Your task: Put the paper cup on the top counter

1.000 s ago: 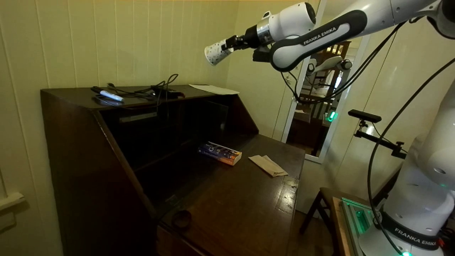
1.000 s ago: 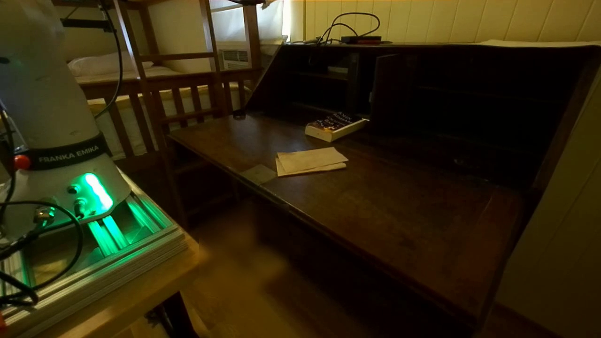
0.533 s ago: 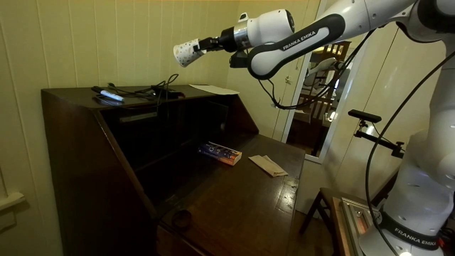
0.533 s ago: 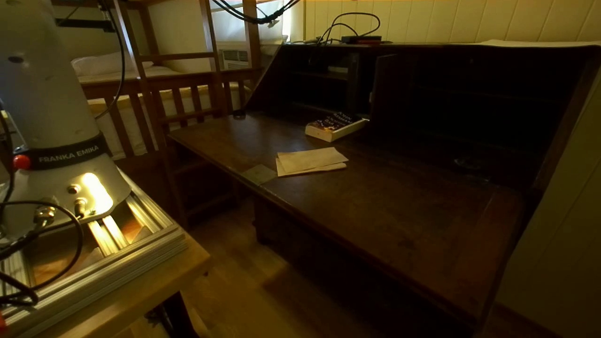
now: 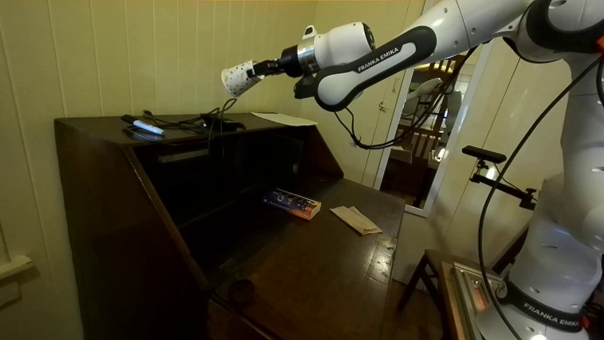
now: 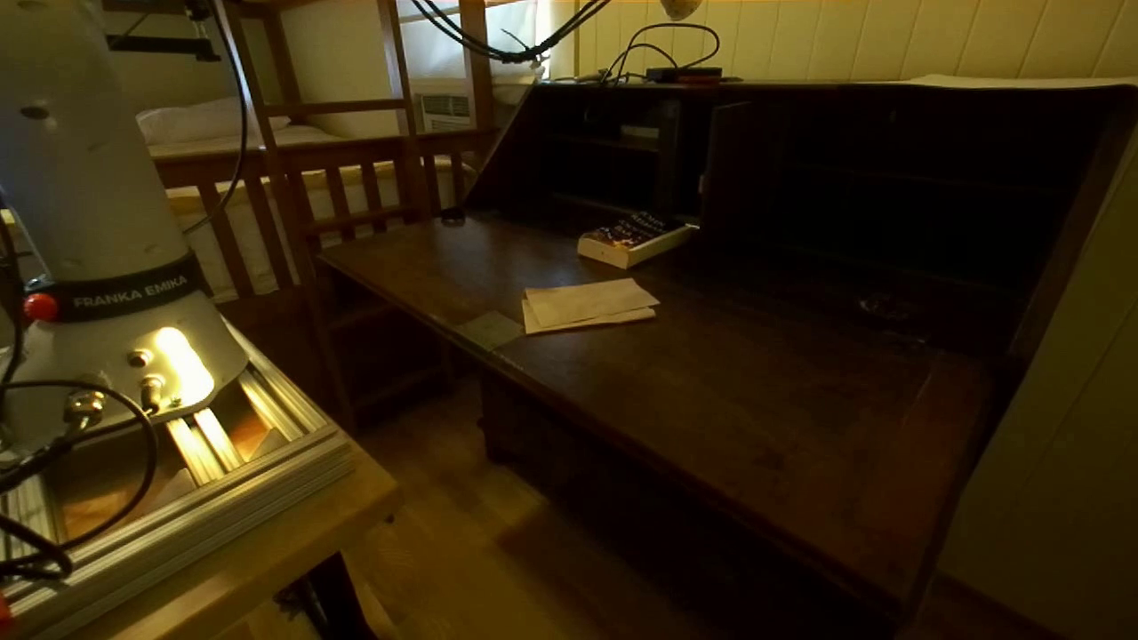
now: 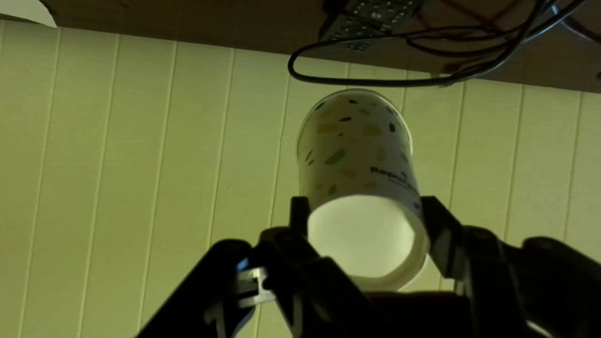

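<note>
Pinches the paper cup [image 5: 239, 79] in the gripper [image 7: 365, 218] above the top counter [image 5: 96, 124], with long axis aslant (wider end outward and lower), so probably needs swinging to vertical.

The arm [image 5: 450, 29] is white, the tool [image 7: 364, 216] seemingly black.

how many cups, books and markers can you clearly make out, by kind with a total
Paper cup: 1, between the fingers
Book: 1, on the lower desk surface
Marker: 1, on the top counter
Total: 3
</note>
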{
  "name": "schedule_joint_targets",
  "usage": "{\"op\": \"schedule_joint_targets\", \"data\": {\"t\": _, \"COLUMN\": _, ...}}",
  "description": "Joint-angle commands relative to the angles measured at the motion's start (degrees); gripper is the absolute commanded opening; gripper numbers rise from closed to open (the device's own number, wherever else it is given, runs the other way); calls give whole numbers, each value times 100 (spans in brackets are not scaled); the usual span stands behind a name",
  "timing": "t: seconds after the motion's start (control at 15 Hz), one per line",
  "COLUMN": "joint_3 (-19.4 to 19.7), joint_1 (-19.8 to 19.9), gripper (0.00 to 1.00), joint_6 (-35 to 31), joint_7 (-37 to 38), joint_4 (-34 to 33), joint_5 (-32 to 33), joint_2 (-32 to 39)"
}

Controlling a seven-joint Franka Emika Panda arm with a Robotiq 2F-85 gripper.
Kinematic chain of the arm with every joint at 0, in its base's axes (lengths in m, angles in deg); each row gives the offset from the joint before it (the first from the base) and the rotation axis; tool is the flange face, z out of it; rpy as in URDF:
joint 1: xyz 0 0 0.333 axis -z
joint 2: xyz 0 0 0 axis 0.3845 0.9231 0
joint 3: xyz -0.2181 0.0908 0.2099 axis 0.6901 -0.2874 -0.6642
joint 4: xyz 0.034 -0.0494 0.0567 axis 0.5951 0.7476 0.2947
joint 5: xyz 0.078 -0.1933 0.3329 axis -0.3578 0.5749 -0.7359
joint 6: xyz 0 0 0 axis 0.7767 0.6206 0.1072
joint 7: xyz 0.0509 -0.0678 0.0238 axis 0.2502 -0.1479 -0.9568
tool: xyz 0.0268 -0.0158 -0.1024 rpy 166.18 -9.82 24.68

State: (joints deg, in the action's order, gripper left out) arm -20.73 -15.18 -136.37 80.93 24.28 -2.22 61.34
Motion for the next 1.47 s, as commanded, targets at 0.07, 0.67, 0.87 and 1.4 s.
{"op": "schedule_joint_targets", "data": {"t": 0.07, "joint_3": -391, "joint_1": -48, "gripper": 36, "joint_6": -161, "joint_7": 176, "joint_4": 62, "joint_5": -2, "joint_2": 168}}
{"op": "schedule_joint_targets", "data": {"t": 0.67, "joint_3": -574, "joint_1": -618, "gripper": 36, "joint_6": -1073, "joint_7": -398, "joint_4": -784, "joint_5": -357, "joint_2": 1513}}
{"op": "schedule_joint_targets", "data": {"t": 0.87, "joint_3": -534, "joint_1": -740, "gripper": 36, "joint_6": -1034, "joint_7": -517, "joint_4": -1107, "joint_5": -349, "joint_2": 1880}}
{"op": "schedule_joint_targets", "data": {"t": 1.4, "joint_3": -386, "joint_1": -800, "gripper": 100, "joint_6": -133, "joint_7": -733, "joint_4": -1100, "joint_5": -373, "joint_2": 1715}}
